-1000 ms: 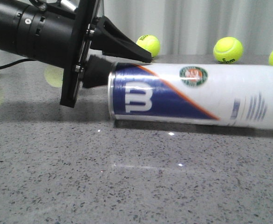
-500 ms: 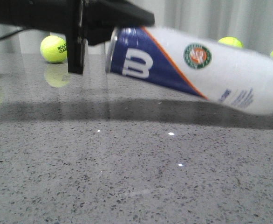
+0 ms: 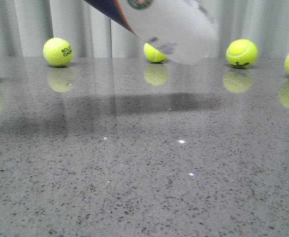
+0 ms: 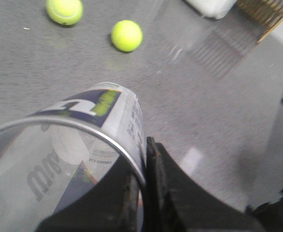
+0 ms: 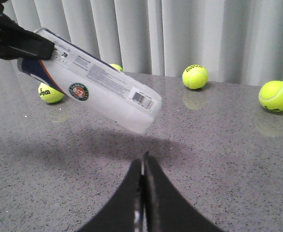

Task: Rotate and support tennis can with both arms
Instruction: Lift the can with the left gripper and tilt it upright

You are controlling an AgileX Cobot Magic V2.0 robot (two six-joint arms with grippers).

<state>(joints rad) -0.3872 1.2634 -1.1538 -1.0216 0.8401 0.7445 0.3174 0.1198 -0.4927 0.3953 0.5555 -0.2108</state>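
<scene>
- Lifted clear of the desk [image 3: 149,187] since a second ago, the tennis can [image 3: 171,29] now hangs tilted in the air, its closed end lowest; the rotation looks well underway.
- Left claw [image 4: 144,193] pinches the can's open rim.
- Right claw [image 5: 142,193] waits below with fingers together, holding nothing.
- Can shows a Wilson "W" and a round badge; one ball [image 3: 58,52] reads "ROLAND".

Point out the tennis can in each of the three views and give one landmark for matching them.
Front view: tennis can, top centre, tilted, off the table.
Left wrist view: its open rim and navy panel, lower left, with the left gripper on the rim.
Right wrist view: upper left, tilted.
Shared landmark: the navy panel.
</scene>
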